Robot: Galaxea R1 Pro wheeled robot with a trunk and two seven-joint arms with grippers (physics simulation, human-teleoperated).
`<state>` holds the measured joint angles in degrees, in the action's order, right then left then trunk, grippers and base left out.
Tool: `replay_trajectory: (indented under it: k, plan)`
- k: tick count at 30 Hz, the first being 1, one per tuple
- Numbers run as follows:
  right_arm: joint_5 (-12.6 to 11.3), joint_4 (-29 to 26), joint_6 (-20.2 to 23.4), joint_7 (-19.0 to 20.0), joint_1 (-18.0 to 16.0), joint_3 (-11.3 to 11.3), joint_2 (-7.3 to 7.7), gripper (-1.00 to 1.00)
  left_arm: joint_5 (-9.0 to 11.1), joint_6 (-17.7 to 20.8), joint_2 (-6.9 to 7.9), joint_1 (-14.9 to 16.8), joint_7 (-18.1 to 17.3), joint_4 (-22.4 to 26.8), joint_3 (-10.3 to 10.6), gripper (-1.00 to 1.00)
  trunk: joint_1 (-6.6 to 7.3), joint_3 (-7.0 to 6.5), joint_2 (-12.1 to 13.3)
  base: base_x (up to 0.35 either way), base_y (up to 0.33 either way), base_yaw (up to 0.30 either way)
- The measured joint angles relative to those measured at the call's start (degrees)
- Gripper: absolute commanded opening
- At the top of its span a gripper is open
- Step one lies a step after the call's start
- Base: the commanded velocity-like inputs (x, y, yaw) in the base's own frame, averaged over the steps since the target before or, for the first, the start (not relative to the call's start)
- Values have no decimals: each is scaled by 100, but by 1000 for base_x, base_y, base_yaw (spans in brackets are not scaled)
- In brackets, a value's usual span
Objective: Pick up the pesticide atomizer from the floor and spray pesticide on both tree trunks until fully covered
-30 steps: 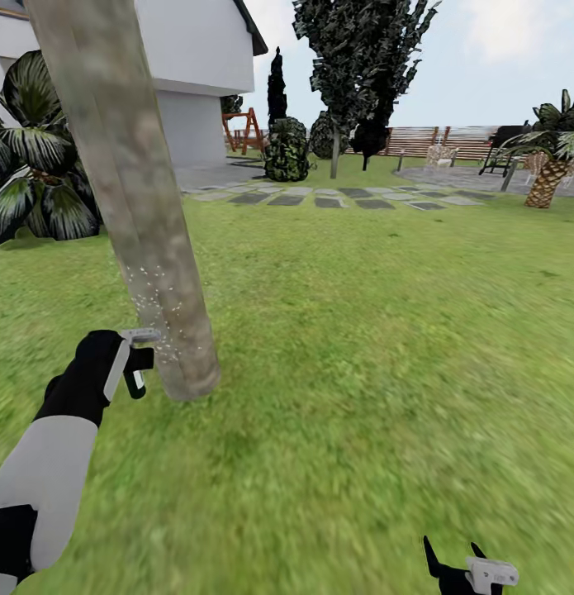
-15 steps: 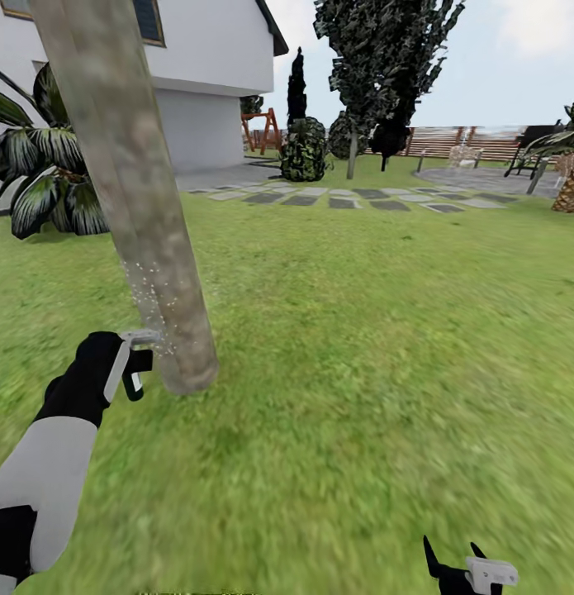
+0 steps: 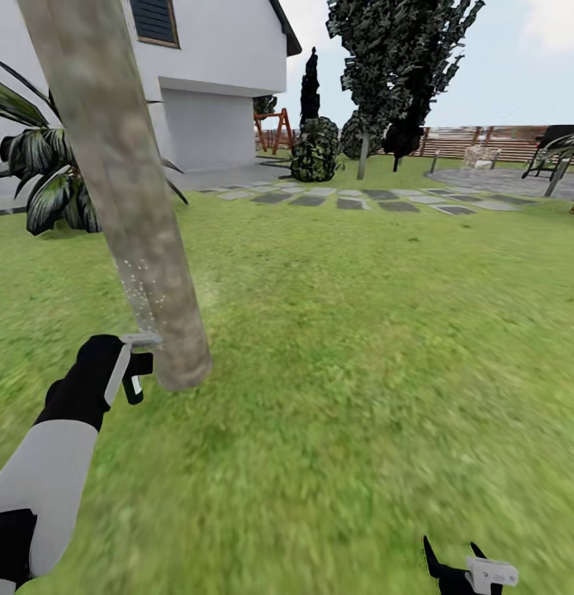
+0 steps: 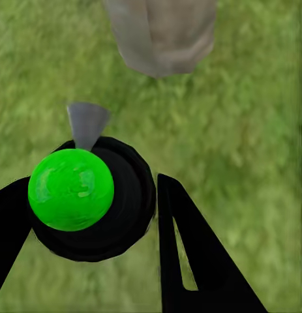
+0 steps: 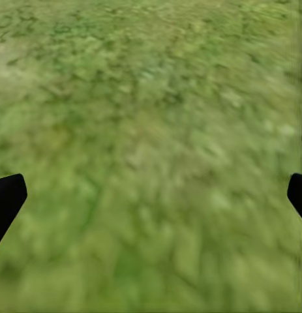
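A thick, pale mottled tree trunk (image 3: pixel 130 207) leans up from the grass at the left. Fine white droplets speckle its lower part. My left gripper (image 3: pixel 135 370) is beside the trunk's base and is shut on the pesticide atomizer (image 4: pixel 92 199), a black round bottle whose top looks green in the left wrist view. Its grey nozzle (image 4: pixel 86 122) points toward the trunk's foot (image 4: pixel 162 36). A second tree (image 3: pixel 394 58) stands far off across the lawn. My right gripper (image 3: pixel 456 566) hangs low at the right, open over grass, its fingertips (image 5: pixel 7 199) spread wide.
A white house (image 3: pixel 212 74) stands behind the near trunk, with a broad-leaved plant (image 3: pixel 47 178) to its left. Stepping stones (image 3: pixel 353 201) cross the lawn toward a round bush (image 3: pixel 315 149). Grey paving (image 3: pixel 493 178) and a slatted fence (image 3: pixel 476 140) lie far right.
The background has slid rightward, so the camera has turned left. My left gripper still holds the atomizer at the trunk's base. The right arm is unchanged.
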<state>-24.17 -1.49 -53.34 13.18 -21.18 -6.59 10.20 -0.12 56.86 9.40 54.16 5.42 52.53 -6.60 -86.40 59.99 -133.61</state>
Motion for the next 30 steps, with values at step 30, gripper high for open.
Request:
replay_trajectory:
  k: [30]
  plan:
    - [1,0,-1,0,0,0,0,100,47,-1552,-112,-347,480,-1175,-35,-100,0,0,0,150,-244,96]
